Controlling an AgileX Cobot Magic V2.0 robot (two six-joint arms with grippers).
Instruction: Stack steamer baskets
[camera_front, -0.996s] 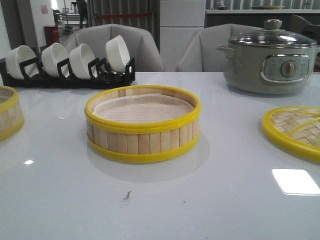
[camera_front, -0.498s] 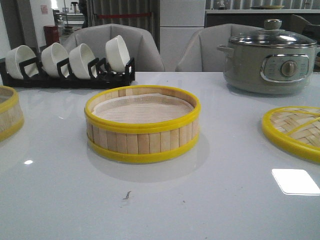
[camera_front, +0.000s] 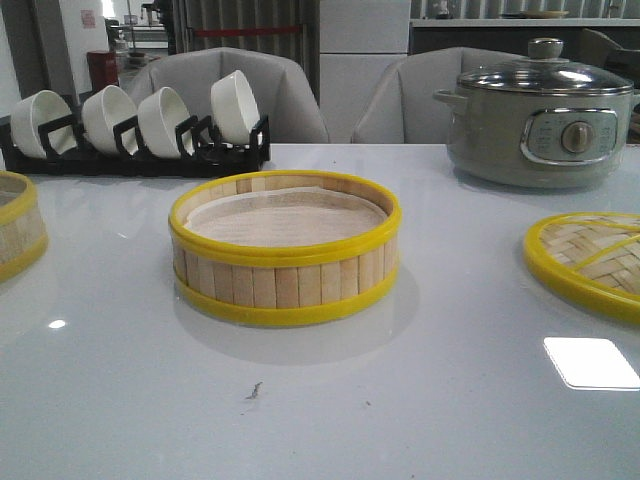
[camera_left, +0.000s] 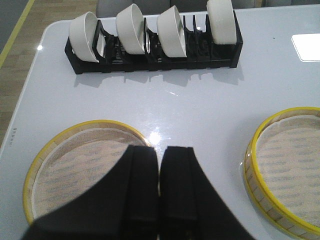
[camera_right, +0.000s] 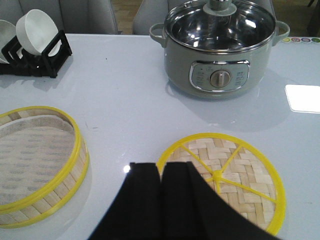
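Nothing stacked yet: centre basket (camera_front: 285, 250) and left basket (camera_front: 15, 225) sit well apart on desk (camera_front: 400, 400); left claw (camera_left: 160, 192) and right claw (camera_right: 161, 197) closed, empty.

Ahead of me a black dish rack (camera_front: 135, 150) stands along the far left of the white table (camera_front: 420, 400), holding four white bowls (camera_front: 160, 120) set on edge. At the far right sits a grey electric pot (camera_front: 540, 125) with a glass lid and a round dial. Nearer on my right lies a flat woven bamboo lid (camera_front: 590, 262) with a yellow rim
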